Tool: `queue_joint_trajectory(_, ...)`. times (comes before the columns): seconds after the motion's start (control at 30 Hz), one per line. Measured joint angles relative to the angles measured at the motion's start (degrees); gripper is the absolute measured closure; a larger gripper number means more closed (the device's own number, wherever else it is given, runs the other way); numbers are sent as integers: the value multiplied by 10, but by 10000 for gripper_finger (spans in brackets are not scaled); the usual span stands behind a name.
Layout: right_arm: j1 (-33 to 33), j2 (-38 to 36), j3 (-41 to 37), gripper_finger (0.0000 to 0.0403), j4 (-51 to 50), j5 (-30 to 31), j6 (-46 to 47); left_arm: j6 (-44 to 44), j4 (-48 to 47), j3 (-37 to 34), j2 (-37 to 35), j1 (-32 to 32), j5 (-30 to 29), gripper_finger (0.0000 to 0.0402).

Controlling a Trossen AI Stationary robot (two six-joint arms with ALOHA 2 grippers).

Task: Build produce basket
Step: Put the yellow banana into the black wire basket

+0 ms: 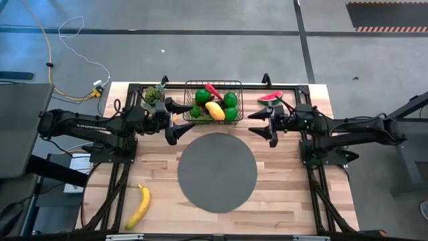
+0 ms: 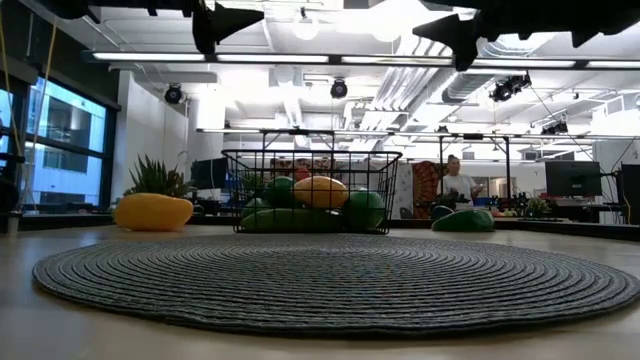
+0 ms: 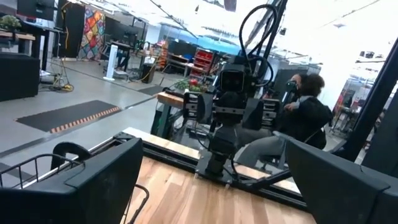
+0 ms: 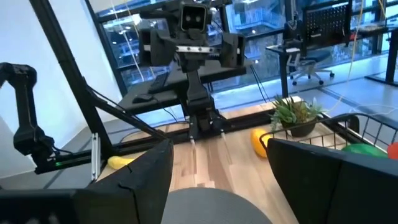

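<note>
The black wire basket [image 1: 212, 100] stands at the far middle of the table and holds green limes [image 1: 231, 100], a yellow piece [image 1: 215, 110] and a red chilli [image 1: 212, 90]. It also shows in the low view [image 2: 310, 190]. A watermelon slice [image 1: 270, 97] lies on the table to the right of the basket. A banana [image 1: 138, 205] lies at the near left. An orange-yellow piece [image 4: 260, 140] lies beside a small plant [image 1: 155, 94]. My left gripper [image 1: 182, 122] is open and empty, held above the table to the left of the basket. My right gripper [image 1: 259, 127] is open and empty to the basket's right.
A round grey woven mat [image 1: 217, 171] lies in the middle of the table, nearer than the basket. A black frame rail [image 1: 221, 85] runs along the far edge. A person [image 2: 458, 185] sits in the room beyond the table.
</note>
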Motion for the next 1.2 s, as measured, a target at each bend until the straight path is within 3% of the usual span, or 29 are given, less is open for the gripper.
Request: queue_joint_trajectory(1.2, 3, 2, 0, 160, 7, 6, -2, 0, -9, 0, 0, 0, 1, 19)
